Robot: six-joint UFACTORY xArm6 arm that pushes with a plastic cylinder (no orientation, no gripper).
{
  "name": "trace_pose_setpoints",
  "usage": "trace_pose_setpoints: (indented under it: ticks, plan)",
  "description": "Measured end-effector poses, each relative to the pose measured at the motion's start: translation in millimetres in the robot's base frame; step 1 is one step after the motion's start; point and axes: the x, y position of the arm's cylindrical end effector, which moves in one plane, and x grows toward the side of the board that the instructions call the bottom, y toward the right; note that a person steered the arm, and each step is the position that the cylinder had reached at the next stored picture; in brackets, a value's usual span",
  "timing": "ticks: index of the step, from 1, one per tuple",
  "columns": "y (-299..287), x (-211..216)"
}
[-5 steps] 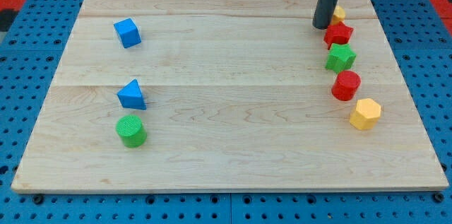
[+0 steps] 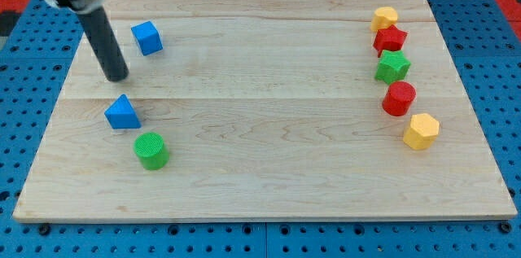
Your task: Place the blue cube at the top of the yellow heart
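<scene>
Since the arm ends in a rod, no pincer shows; my tip (image 2: 118, 77) rests at seven o'clock from the blue cube (image 2: 147, 37). The yellow heart (image 2: 385, 18), its shape unclear, sits far right on the bench (image 2: 260, 185). Two blue, two yellow.

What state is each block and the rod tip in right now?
My tip: on the board, below-left of blue cube, apart.
Blue cube: upright, untouched.
Blue triangle: lying flat, below tip.
Green cylinder: upright.
Yellow heart: flat, touching red star.
</scene>
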Motion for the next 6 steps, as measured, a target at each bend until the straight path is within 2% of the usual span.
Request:
trace_pose_setpoints:
  ticks: [1,2,3,4,5,6]
  plan:
    - [-9,-50]
    - [62,-97]
    - [101,-110]
    - [59,-69]
    - [69,-44]
    - [96,-36]
